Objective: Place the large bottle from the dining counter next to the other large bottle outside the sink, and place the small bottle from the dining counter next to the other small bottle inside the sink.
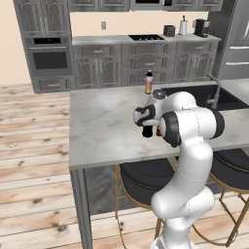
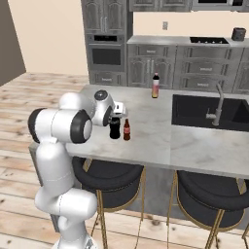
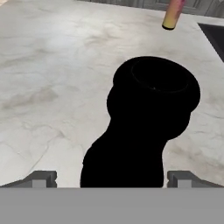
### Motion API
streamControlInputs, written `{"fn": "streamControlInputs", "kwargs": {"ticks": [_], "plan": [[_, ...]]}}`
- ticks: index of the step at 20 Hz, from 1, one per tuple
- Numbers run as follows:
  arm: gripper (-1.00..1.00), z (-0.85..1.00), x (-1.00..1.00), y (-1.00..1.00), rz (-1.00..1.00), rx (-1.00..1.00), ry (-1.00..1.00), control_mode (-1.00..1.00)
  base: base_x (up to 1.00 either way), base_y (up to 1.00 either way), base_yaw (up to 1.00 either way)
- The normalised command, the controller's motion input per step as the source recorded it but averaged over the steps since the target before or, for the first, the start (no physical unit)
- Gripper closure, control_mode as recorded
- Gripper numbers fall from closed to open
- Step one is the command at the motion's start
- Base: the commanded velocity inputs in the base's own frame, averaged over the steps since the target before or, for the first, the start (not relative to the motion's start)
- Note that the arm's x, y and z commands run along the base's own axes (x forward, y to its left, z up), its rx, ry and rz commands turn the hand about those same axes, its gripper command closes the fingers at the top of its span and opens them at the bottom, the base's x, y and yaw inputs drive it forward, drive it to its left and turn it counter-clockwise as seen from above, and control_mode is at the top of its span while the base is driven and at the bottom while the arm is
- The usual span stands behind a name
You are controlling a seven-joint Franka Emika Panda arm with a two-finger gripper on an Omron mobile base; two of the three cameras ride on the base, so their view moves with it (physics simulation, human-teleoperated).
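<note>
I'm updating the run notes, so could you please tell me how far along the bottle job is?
Nothing is placed yet. The dark bottle and the small brown bottle stand on the counter, far from the orange-label bottle by the sink. In hand: the open claw sits around the upper part of the dark bottle, a finger on either side, not gripping. Left: both moves.
</note>
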Motion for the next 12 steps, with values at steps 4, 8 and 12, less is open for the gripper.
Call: {"fn": "streamControlInputs", "kwargs": {"ticks": [4,8,12], "plan": [[-1.0,-0.08,0.21,0.0,0.0,0.0,0.0,-1.0,0.0,0.0,0.0],[1.0,-0.07,0.29,0.0,0.0,0.0,0.0,-1.0,0.0,0.0,0.0],[1.0,-0.01,0.03,0.0,0.0,0.0,-0.01,-1.0,0.0,0.0,0.0]]}}
